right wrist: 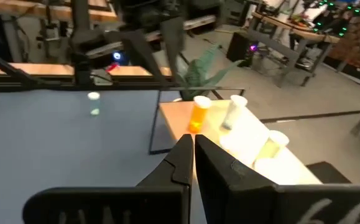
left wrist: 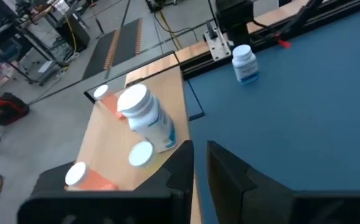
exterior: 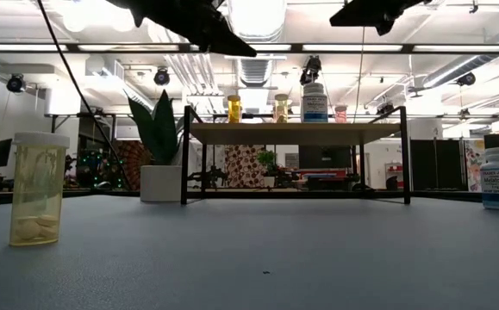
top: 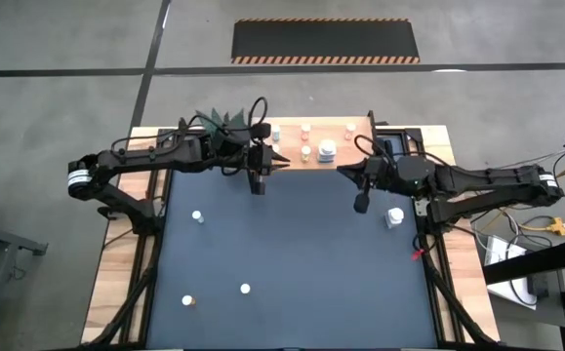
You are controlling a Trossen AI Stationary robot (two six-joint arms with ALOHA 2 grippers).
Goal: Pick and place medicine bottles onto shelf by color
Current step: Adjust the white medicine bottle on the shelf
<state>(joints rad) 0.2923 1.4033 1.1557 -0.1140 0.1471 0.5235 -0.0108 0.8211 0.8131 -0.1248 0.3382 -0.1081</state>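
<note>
The shelf (top: pixel 321 143) stands at the table's far edge on thin black legs (exterior: pixel 185 155). On it stand several medicine bottles, among them a large white one (top: pixel 327 149) (left wrist: pixel 148 118), an orange one (right wrist: pixel 198 115) and a pink one (exterior: pixel 341 113). More bottles stand on the blue tabletop: a large white one (top: pixel 395 216) (left wrist: pixel 244 62) at the right, a yellow one (exterior: pixel 36 189) and two small ones (top: pixel 197 216) (top: pixel 245 289) at the left. My left gripper (top: pixel 280 162) (left wrist: pixel 199 165) hovers shut and holds nothing at the shelf's left end. My right gripper (top: pixel 342 171) (right wrist: pixel 193 146) hovers shut and holds nothing at its right end.
A green plant (top: pixel 219 127) in a white pot (exterior: pixel 161 182) stands left of the shelf, under my left arm. The yellow bottle (top: pixel 189 301) stands near the table's front left. Black frame rails (top: pixel 428 263) run along the table's sides.
</note>
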